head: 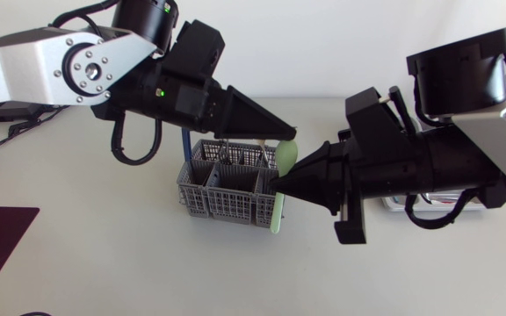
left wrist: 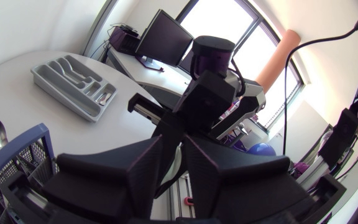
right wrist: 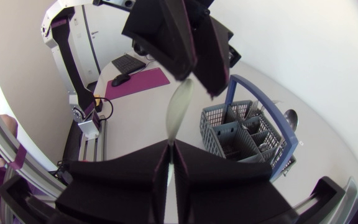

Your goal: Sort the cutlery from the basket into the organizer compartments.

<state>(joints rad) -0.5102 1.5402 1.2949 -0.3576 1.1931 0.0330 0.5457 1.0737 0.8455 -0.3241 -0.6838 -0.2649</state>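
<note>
- Looks like a handover step to me. Mid-frame, my right hand [head: 279,183] is clamped on the pale green utensil [head: 285,158], held upright just right of the basket [head: 222,197].
- My left hand [head: 290,133], in from the upper left, seems open around the utensil's top end.
- Next, I reckon: left clears off. Right then takes it to the organizer [left wrist: 73,78], well apart from the basket, and finds the matching compartment.

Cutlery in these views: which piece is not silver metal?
The pale green piece, gripped by the right claw outside the basket. The rest are metal: those standing in the basket, a spoon among them.
</note>
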